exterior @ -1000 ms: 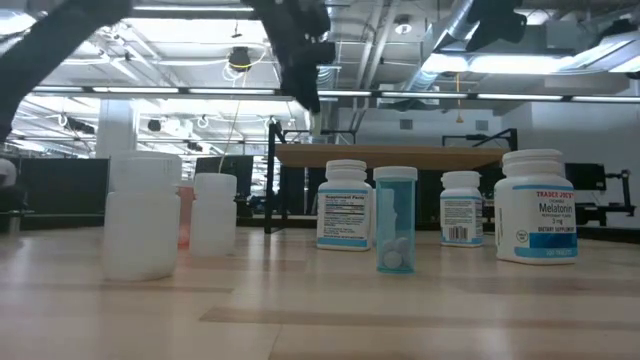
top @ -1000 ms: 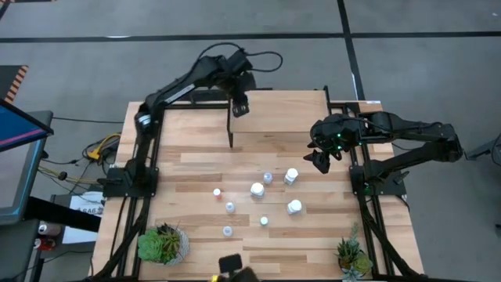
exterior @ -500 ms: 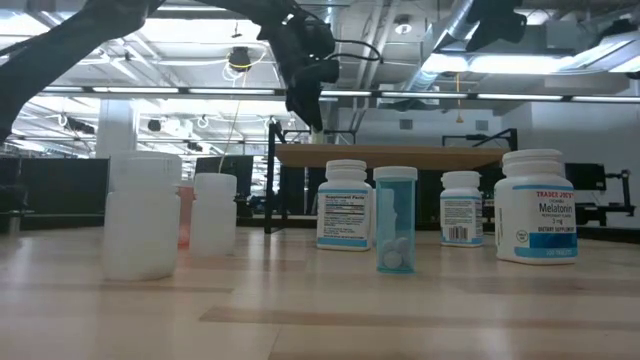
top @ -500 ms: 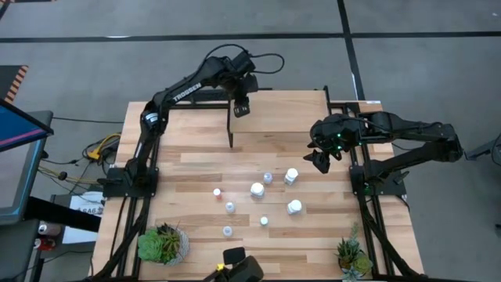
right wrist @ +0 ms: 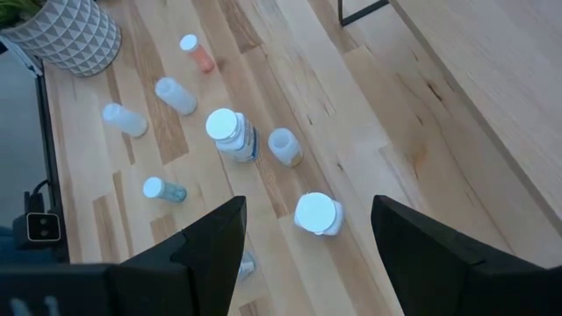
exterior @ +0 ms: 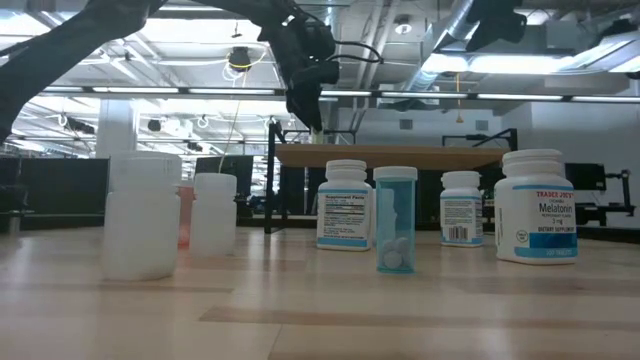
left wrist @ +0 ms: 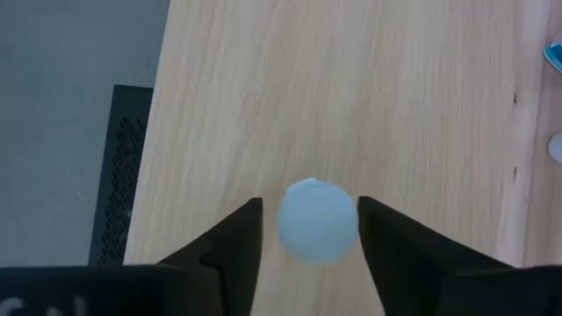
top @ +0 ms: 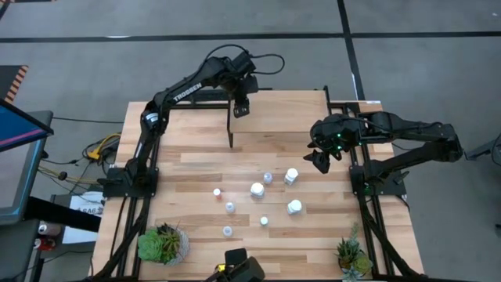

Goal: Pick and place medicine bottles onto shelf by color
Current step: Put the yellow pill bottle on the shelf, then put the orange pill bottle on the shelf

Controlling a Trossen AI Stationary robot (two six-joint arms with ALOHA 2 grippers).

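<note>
Left gripper [top: 240,107]: hanging over the shelf's [top: 305,117] left far corner — its fingers [left wrist: 230,250] are standing apart on either side of a pale bottle [left wrist: 318,220], not seeming to touch it.
Pale bottle: standing upright on the shelf, long axis vertical, cap facing straight up at the wrist camera.
Medicine bottles [top: 257,189]: sitting on the table [top: 196,168] in front of the shelf, all upright with caps pointing up — the orange one [top: 217,192] farthest left.
Right gripper [top: 320,160]: hovering off the shelf's right front corner, fingers [right wrist: 211,241] spreading wide and gripping nothing.
</note>
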